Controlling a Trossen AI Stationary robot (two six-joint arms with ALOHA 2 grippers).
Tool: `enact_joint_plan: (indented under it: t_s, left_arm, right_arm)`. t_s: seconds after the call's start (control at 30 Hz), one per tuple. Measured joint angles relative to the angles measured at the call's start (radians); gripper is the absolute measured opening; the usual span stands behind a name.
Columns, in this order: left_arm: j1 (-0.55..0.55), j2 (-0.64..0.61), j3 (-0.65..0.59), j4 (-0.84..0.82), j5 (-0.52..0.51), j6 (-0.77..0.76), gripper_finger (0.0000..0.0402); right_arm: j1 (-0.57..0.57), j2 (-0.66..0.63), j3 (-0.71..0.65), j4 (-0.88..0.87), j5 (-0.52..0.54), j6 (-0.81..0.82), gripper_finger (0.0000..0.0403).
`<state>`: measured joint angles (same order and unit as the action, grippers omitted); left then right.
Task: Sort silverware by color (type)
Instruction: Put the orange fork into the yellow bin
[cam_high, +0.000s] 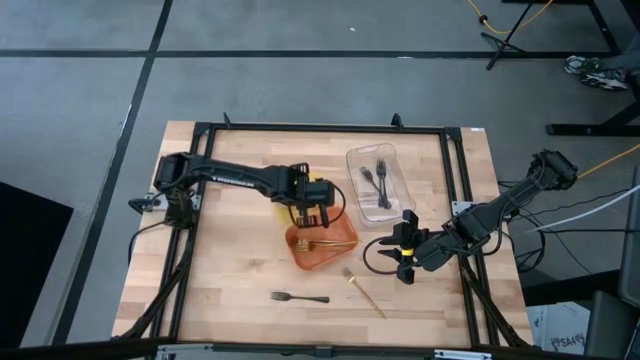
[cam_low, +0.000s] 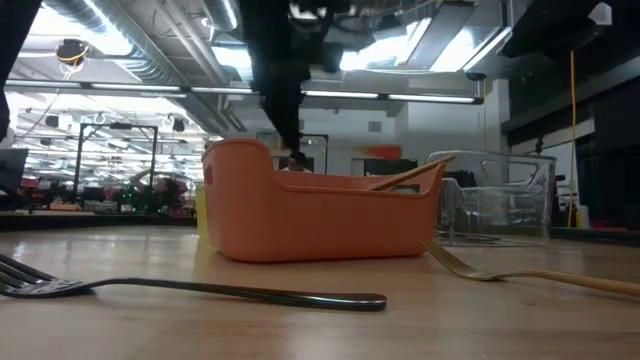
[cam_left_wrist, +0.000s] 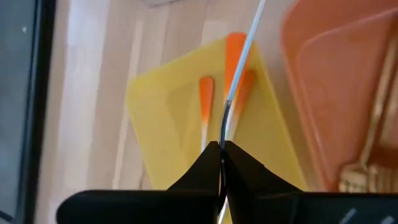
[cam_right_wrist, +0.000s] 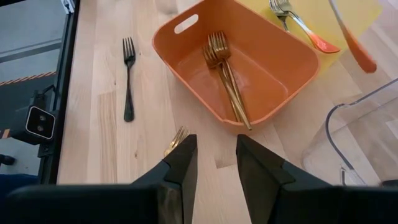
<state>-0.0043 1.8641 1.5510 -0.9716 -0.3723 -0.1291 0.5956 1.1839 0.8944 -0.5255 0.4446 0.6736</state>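
Note:
My left gripper (cam_high: 315, 213) hangs over the yellow tray (cam_left_wrist: 180, 118), shut on a silver utensil with an orange handle (cam_right_wrist: 356, 43). Three more orange-handled pieces (cam_left_wrist: 206, 99) lie in that tray. The orange tray (cam_high: 322, 248) holds gold forks (cam_right_wrist: 225, 74), and the clear tray (cam_high: 374, 182) holds black forks (cam_high: 376, 182). A black fork (cam_high: 299, 297) and a gold fork (cam_high: 366, 293) lie flat on the table near the front edge. My right gripper (cam_high: 405, 260) is open and empty, well above the table to the right of the orange tray, with the gold fork's tines (cam_right_wrist: 176, 139) just ahead of its fingers. My left gripper pinches the utensil's silver end (cam_left_wrist: 226, 124) between its two fingers from above, pointing down. The utensil sticks out sideways from the fingers with its orange handle end (cam_right_wrist: 365, 62) to the right, clear above the yellow tray.
The three trays stand close together at the table's middle. A black frame (cam_high: 455, 170) runs around the tabletop. Bare wood lies at the left and along the front.

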Motion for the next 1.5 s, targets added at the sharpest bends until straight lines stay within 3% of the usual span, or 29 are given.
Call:
enact_joint_plan:
  t_s: [0.2, 0.43, 0.83, 1.5]
  left_arm:
    - [0.054, 0.0, -0.136, 0.147, 0.048, -0.002, 0.0004]
    - [0.094, 0.0, -0.213, 0.273, 0.065, -0.052, 0.0004]
    - [0.122, 0.0, -0.223, 0.282, 0.05, -0.2, 0.0004]
    - [0.112, 0.0, -0.271, 0.249, 0.042, -0.229, 0.0004]
  right_arm:
    - [0.0, 0.0, 0.0, 0.0, 0.0, 0.0, 0.0104]
    - [0.0, 0.0, 0.0, 0.0, 0.0, -0.001, 0.0104]
    - [0.0, 0.0, 0.0, -0.001, 0.001, -0.001, 0.0104]
    - [0.0, 0.0, 0.0, -0.02, 0.001, -0.002, 0.0104]
